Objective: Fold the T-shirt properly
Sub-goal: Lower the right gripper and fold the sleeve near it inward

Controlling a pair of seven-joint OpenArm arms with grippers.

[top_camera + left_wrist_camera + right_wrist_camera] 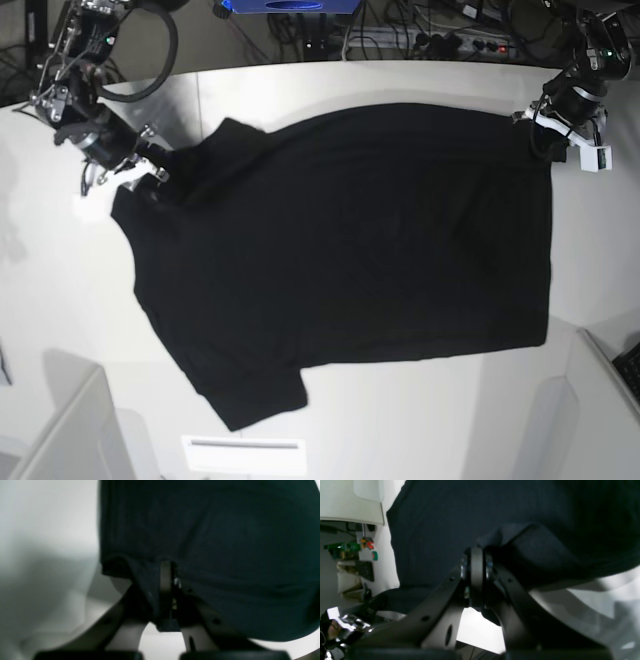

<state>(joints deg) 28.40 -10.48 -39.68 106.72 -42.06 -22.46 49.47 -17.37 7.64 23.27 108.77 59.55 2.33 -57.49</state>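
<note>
Held up by its far part over the white table (420, 420) is the T-shirt (350, 250), its plain black side up, spread wide between the two arms with one short sleeve pointing toward the near edge at the lower left of the base view and another sleeve up near the far left. At that view's right, the left gripper (543, 128) sits at the far right corner of the cloth; from its wrist camera the left gripper (166, 580) has its fingers pressed together on a pinched fold of the shirt's hem (150, 565), with black fabric bunched on both sides of the fingers. At the base view's left, the right gripper (140, 172) meets the shirt at its upper left edge beside the sleeve; its wrist camera shows the right gripper (477, 562) closed tight on a raised ridge of the T-shirt (520, 542), the cloth draping off over the fingers. A small white label (243, 443) lies on the table near the lower sleeve.
</note>
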